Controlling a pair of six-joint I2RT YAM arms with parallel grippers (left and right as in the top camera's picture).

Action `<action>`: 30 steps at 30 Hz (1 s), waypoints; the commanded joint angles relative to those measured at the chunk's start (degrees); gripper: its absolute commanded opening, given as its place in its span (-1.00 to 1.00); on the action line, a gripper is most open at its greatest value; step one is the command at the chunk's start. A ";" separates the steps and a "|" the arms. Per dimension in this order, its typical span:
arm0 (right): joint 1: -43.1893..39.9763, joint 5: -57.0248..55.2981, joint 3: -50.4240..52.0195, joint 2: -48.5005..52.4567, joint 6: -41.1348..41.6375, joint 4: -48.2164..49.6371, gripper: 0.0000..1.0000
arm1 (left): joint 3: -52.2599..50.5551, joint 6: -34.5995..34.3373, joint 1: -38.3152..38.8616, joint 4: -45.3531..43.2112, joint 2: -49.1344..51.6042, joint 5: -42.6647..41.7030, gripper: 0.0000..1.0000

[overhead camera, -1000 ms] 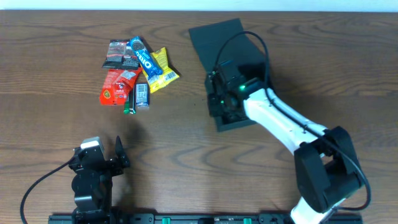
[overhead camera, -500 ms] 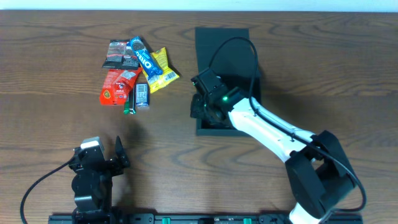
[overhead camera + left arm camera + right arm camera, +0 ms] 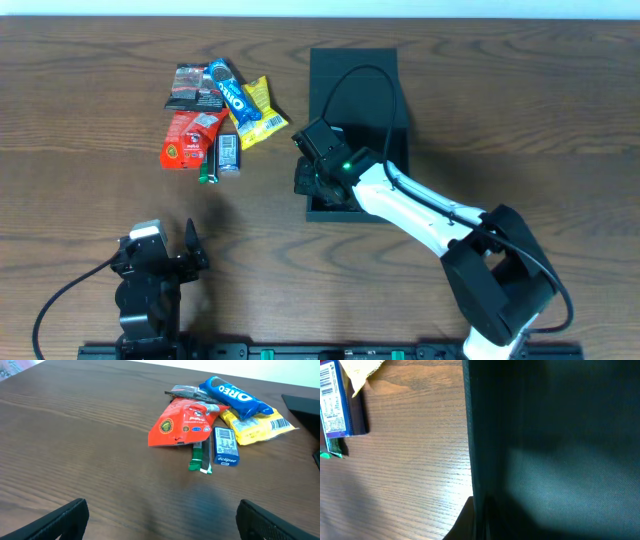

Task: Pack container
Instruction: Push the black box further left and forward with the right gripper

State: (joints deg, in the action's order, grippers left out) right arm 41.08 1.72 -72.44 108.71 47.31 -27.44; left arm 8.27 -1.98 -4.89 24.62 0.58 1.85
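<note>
Two grippers: the right gripper clamps the black container by its left wall, mid-desk. Meanwhile the left gripper sits wide open by the desk's front edge, well apart from the snack pile.

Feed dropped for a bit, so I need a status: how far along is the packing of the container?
Done: nothing packed yet; the snack pile all lies on the table, left of the container. In hand: the right hand is shut at the container's near-left corner, apparently gripping its wall. The left hand sits open, empty. Left: every snack has to go in.
</note>
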 commanded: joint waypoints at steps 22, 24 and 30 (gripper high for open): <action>3.10 0.17 -2.69 1.84 5.90 2.75 -0.97 | -1.11 -0.83 -0.35 0.17 -0.33 0.02 0.90; 3.10 0.20 -2.71 1.84 6.05 3.13 -0.97 | -1.11 -0.83 -0.35 0.17 -0.33 0.02 0.90; 3.10 0.59 -2.78 1.81 5.62 2.95 -0.52 | -1.11 -0.83 -0.35 0.17 -0.33 0.02 0.90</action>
State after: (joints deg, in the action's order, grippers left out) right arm 43.79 0.71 -74.00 109.78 50.96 -24.82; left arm 8.27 -1.98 -4.89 24.62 0.58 1.87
